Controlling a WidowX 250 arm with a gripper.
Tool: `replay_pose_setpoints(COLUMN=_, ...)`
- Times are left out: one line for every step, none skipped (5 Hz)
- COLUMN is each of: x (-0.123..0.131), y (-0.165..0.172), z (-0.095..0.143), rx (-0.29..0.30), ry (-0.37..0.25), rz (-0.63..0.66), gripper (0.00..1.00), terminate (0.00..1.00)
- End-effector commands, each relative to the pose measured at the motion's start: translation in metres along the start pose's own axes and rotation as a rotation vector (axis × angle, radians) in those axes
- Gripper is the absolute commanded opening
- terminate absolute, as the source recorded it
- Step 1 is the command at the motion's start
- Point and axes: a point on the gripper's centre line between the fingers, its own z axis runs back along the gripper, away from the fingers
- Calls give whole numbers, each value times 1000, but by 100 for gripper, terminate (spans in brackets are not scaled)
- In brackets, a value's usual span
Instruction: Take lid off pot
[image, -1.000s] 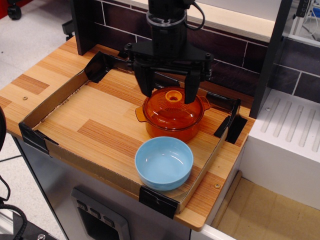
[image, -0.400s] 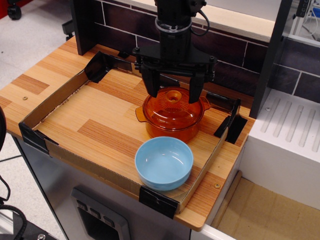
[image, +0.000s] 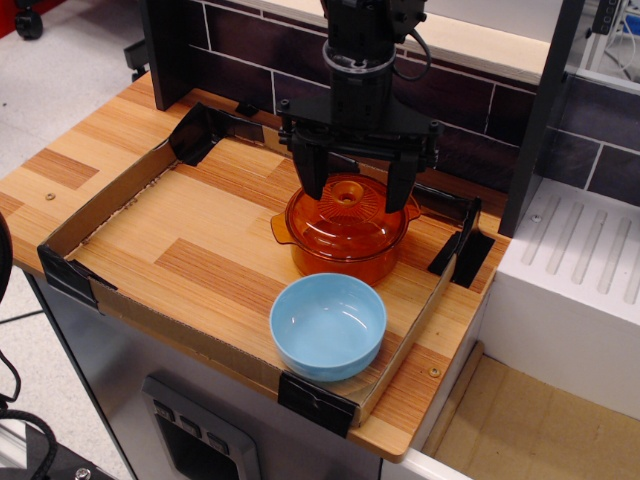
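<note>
The amber glass pot (image: 340, 250) stands near the back right of the wooden tray area, one ear handle pointing left. The ribbed amber lid (image: 345, 212) sits on it, with its ring-shaped knob (image: 347, 191) at the centre. My black gripper (image: 354, 198) hangs open right above the lid. Its two fingers straddle the knob, one on the left (image: 313, 178) and one on the right (image: 398, 188), both apart from it. The gripper holds nothing.
A light blue bowl (image: 328, 326) sits just in front of the pot. A low cardboard wall with black taped corners (image: 90, 215) rings the wooden table. A dark brick wall stands behind, and a white unit (image: 575, 290) stands to the right.
The gripper has shifted to the right and slightly down, so its open fingers now sit a little right of centre over the lid's knob. Pot, lid and bowl have not moved.
</note>
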Motion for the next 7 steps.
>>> replay_pose_setpoints(x=-8, y=-9, z=-3, rx=2, ry=-38, rz=10, gripper=100, terminate=0)
replay_pose_setpoints(x=-11, y=-11, z=-7, rx=1, ry=-40, rz=12, gripper=100, terminate=0)
replay_pose_setpoints(x=-12, y=-12, z=-5, rx=-9, ry=-35, rz=19, gripper=0, terminate=0)
replay_pose_setpoints(x=-9, y=-11, z=-3, rx=-13, ry=-32, rz=34, gripper=0, terminate=0)
replay_pose_setpoints(x=-5, y=-9, z=6, rx=-16, ry=-32, rz=47, gripper=0, terminate=0)
replay_pose_setpoints(x=0, y=-7, z=29, rx=-32, ry=-14, rz=74, gripper=0, terminate=0)
replay_pose_setpoints(x=2, y=3, z=53, rx=-67, ry=-51, rz=113, gripper=0, terminate=0)
